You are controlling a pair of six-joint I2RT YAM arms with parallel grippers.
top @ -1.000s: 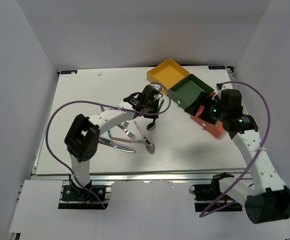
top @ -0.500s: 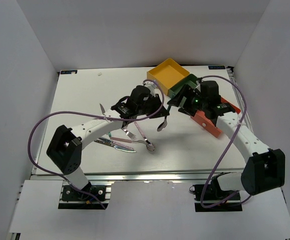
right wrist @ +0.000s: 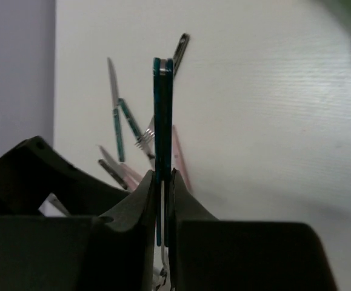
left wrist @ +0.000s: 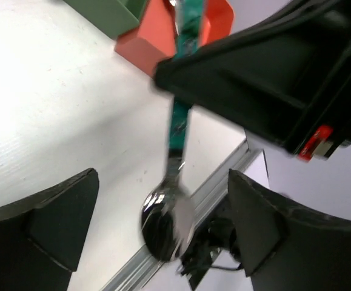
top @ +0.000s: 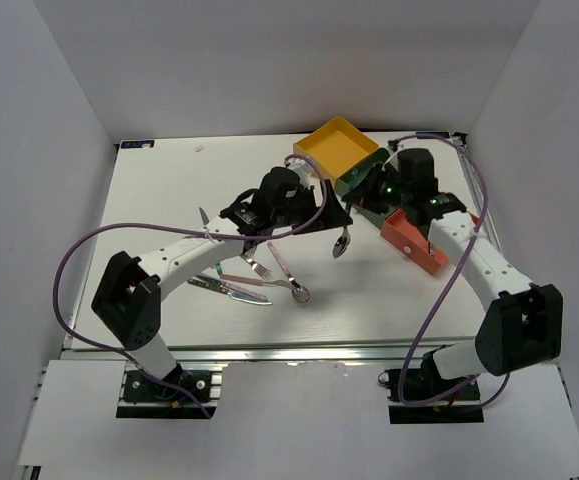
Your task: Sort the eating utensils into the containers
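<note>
**Right gripper**: two dark, flat-faced fingers pressed together on the slim teal patterned handle of a spoon, seen edge-on in the right wrist view. The spoon hangs bowl down. Its polished, rounded silver bowl is over the white, finely ribbed table, near a corner of the red tray and outside all the trays.

**Left gripper**: jaws spread wide, with the blocky black fingers standing on either side of the spoon, apart from it.

**Trays:** shallow, square and matt, set close in a row. They are the yellow tray, the green tray, partly hidden by the right arm, and the red tray.

**Cutlery**: thin metal pieces with teal or pink handles, lying crossed in a loose heap on the table beside the left arm.
</note>
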